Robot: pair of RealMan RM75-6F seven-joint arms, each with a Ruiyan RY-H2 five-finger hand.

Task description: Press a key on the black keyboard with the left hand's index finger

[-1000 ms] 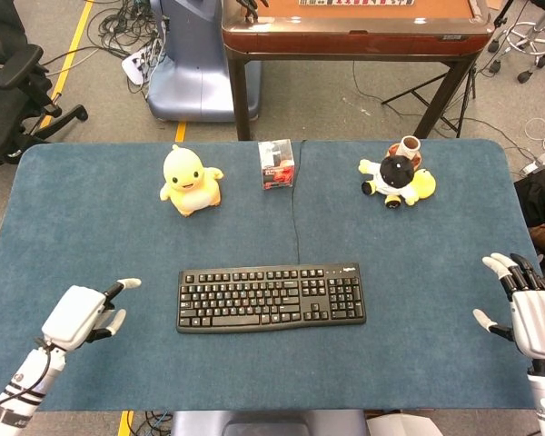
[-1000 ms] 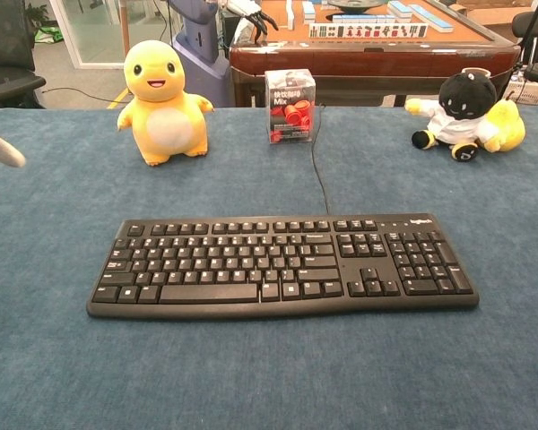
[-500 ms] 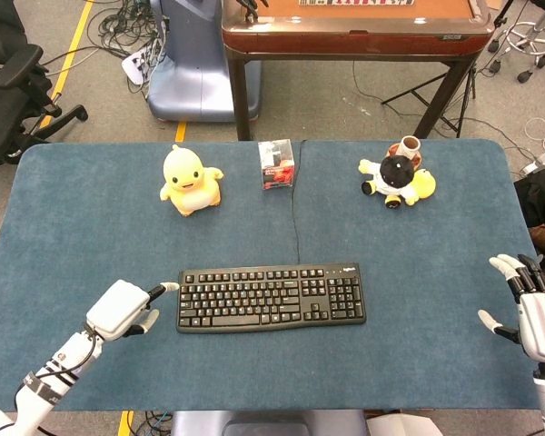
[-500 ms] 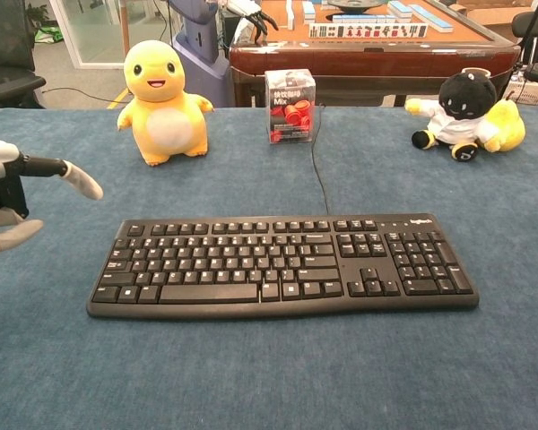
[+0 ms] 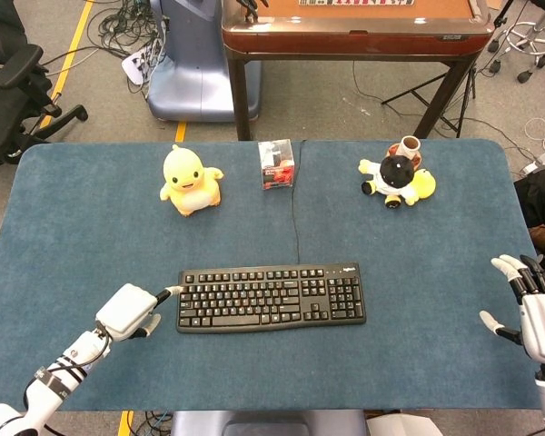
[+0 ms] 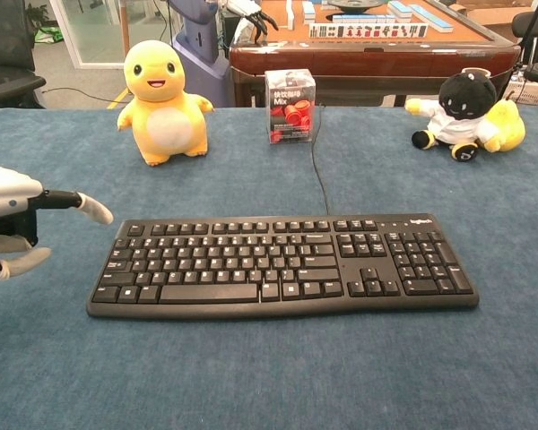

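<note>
The black keyboard lies at the front middle of the blue table. My left hand hovers just off the keyboard's left end and holds nothing. Its index finger sticks out straight toward the upper left keys, the tip close to the keyboard's corner and not on a key. The thumb hangs below it and the other fingers are curled in. My right hand stays at the table's right edge, fingers spread and empty, and shows only in the head view.
A yellow duck plush sits at the back left. A small clear box stands at the back middle, and a black-and-white plush at the back right. The keyboard's cable runs toward the box.
My left hand has moved right, from well left of the keyboard to its left end, with the index fingertip now near the corner keys. The right hand drifted slightly toward the table's edge.
</note>
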